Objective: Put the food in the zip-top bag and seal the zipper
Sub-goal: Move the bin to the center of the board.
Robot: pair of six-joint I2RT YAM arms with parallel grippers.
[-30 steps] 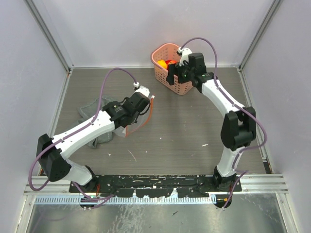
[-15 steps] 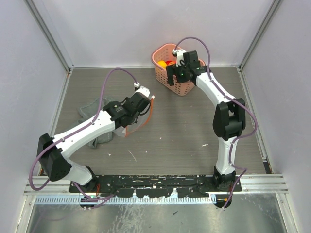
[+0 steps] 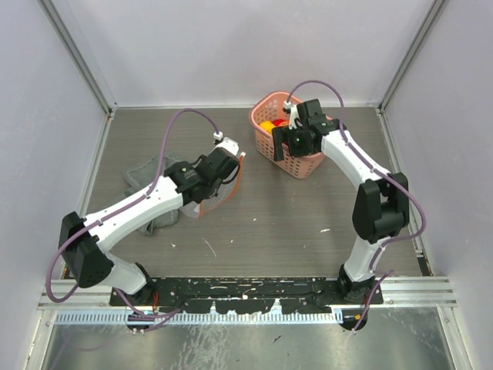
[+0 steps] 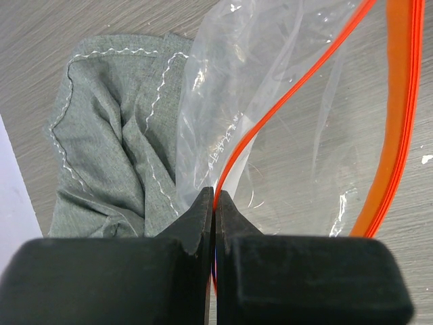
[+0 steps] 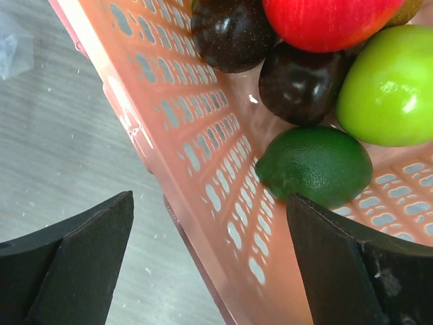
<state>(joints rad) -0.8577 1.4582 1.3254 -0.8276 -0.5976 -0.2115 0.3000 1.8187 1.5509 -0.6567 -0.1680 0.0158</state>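
Your left gripper [image 4: 214, 200] is pinching the zipper [image 4: 404, 81], holding the zip-top bag [image 4: 230, 81] open left of the desk's centre. Your right gripper [image 5: 213, 261] is gaping astride the pink basket [image 5: 196, 135] wall near the far edge. The food [image 5: 314, 162] is sitting unbagged, and the sealing is waiting.

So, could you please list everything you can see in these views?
zip-top bag: one, clear, left of centre, beside the cloth.
zipper: one, red-orange, along the bag's mouth.
cloth: one, grey, crumpled, left side.
basket: one, pink, far side, right of centre.
fruit: at least five, red, light green, dark green, two dark purple, in the basket.
table: one, grey-brown, under everything.
left jaws: black, shut on the zipper.
right jaws: black, open, astride a basket wall.
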